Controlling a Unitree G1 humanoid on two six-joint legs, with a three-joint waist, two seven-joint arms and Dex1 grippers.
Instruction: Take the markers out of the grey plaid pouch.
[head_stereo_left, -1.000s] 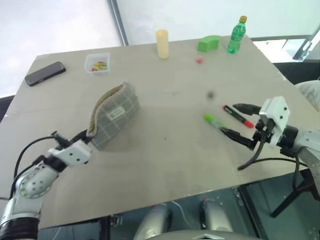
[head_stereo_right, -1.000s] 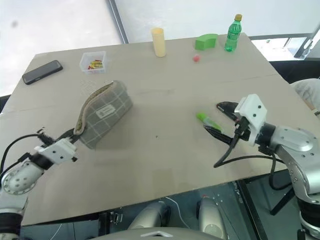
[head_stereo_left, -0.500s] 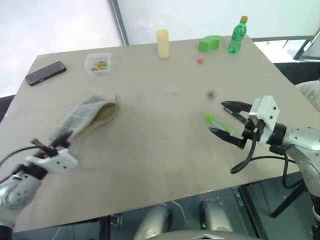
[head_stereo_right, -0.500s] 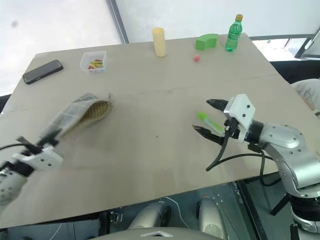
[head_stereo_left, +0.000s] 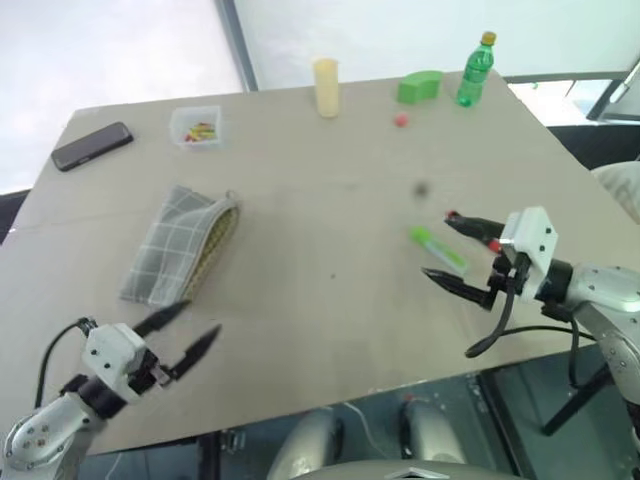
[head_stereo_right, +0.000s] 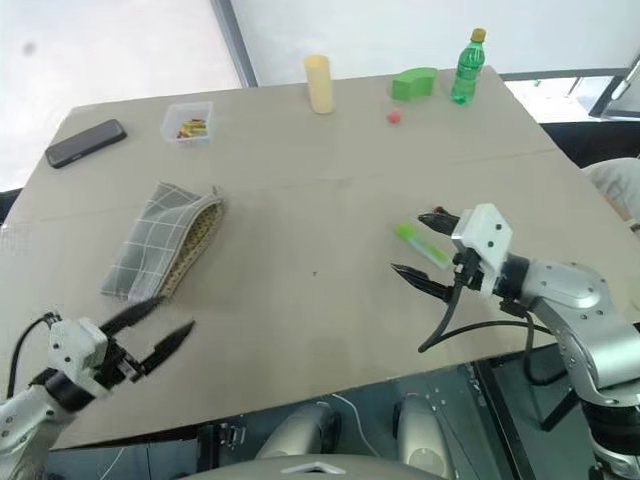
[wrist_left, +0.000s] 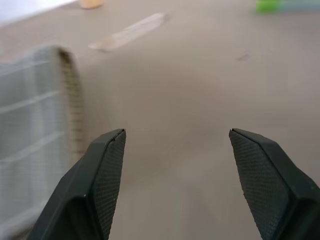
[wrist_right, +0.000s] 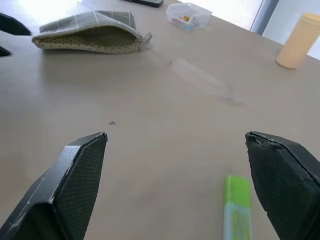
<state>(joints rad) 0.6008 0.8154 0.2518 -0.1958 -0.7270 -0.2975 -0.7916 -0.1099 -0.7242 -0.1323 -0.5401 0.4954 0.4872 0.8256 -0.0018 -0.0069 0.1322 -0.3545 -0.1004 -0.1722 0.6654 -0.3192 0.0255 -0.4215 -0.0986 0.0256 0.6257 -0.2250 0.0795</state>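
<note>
The grey plaid pouch (head_stereo_left: 178, 246) lies flat on the left of the table, its mouth showing the olive dotted lining. My left gripper (head_stereo_left: 200, 318) hovers open just in front of the pouch, near the table's front edge, and holds nothing. In the left wrist view the pouch (wrist_left: 30, 125) lies beside one finger. On the right, the light green marker (head_stereo_left: 438, 248) lies on the table between the fingers of my open right gripper (head_stereo_right: 407, 242). The dark marker's red end (head_stereo_left: 453, 216) pokes out from behind the far finger. The right wrist view shows the green marker (wrist_right: 237, 210) and the distant pouch (wrist_right: 90, 32).
Along the far side stand a black phone (head_stereo_left: 91, 146), a small clear box (head_stereo_left: 195, 127), a pale yellow cylinder (head_stereo_left: 325, 87), a green block (head_stereo_left: 418, 87) and a green bottle (head_stereo_left: 474, 70). A small red ball (head_stereo_left: 400, 120) lies near the block.
My left gripper has let go of the pouch, which now lies flat on the table. That gripper has opened and drawn back toward the front edge. The right gripper has hardly moved.
</note>
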